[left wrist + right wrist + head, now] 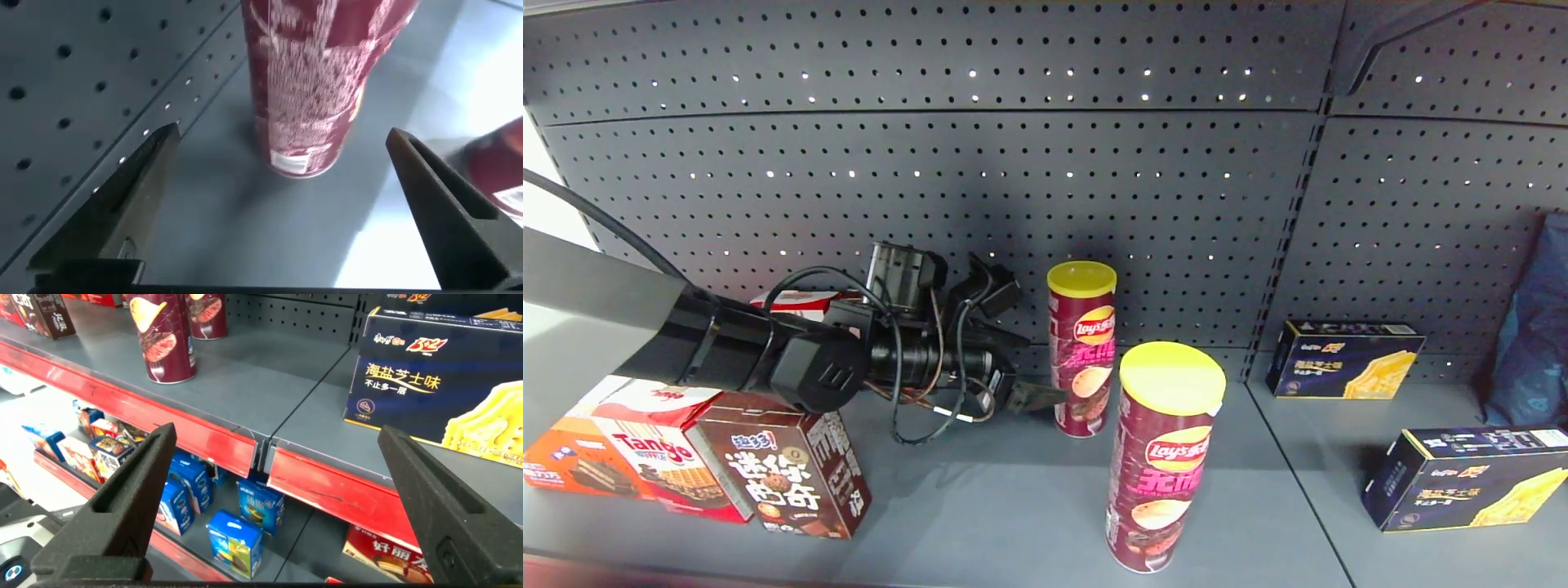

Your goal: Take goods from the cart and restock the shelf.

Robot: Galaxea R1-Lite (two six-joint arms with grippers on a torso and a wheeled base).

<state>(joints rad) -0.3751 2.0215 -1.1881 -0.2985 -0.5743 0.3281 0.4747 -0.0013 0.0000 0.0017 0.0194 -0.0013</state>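
Observation:
Two maroon chip cans with yellow lids stand upright on the grey shelf [980, 490]. The rear can [1082, 347] is near the pegboard and the front can [1164, 457] is near the shelf's front edge. My left gripper [1029, 367] is just left of the rear can, low by its base. In the left wrist view this gripper [282, 135] is open, the rear can [315, 73] stands just beyond its fingertips, and the front can [502, 159] shows at the edge. My right gripper [278, 431] is open and holds nothing, out in front of the shelf's red front edge [204, 429].
A brown cookie box [784, 465] and a red wafer box [662, 457] sit at the shelf's left front. Two dark blue boxes [1347, 359] [1470, 478] and a blue bag [1535, 327] fill the right bay. Lower shelves hold small blue packs [233, 539].

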